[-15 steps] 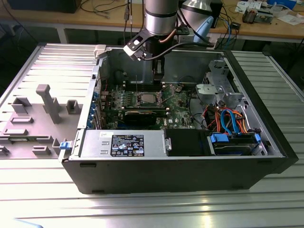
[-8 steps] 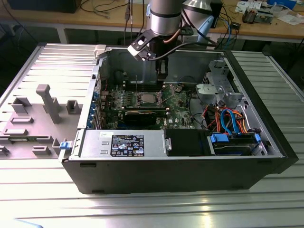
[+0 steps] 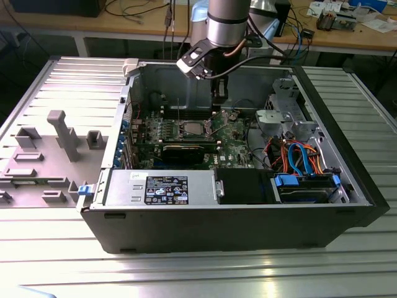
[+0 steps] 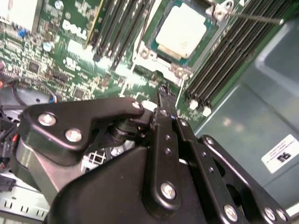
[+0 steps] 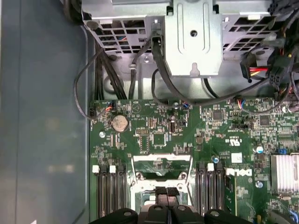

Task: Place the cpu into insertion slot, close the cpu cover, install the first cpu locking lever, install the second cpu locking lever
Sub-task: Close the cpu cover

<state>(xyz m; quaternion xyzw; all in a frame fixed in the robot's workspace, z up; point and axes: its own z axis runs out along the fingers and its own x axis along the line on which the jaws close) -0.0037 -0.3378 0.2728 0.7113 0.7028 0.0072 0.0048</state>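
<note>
Cpu [image 4: 181,30] sits in insertion slot [image 4: 156,58], just beyond the clenched, empty claw [image 4: 163,92].

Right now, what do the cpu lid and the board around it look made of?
The cpu top looks like dull silver metal, matte with a soft even sheen. The circuit board looks like green-coated laminate, probably fibreglass: glossy green face, fine traces, soldered parts.
</note>
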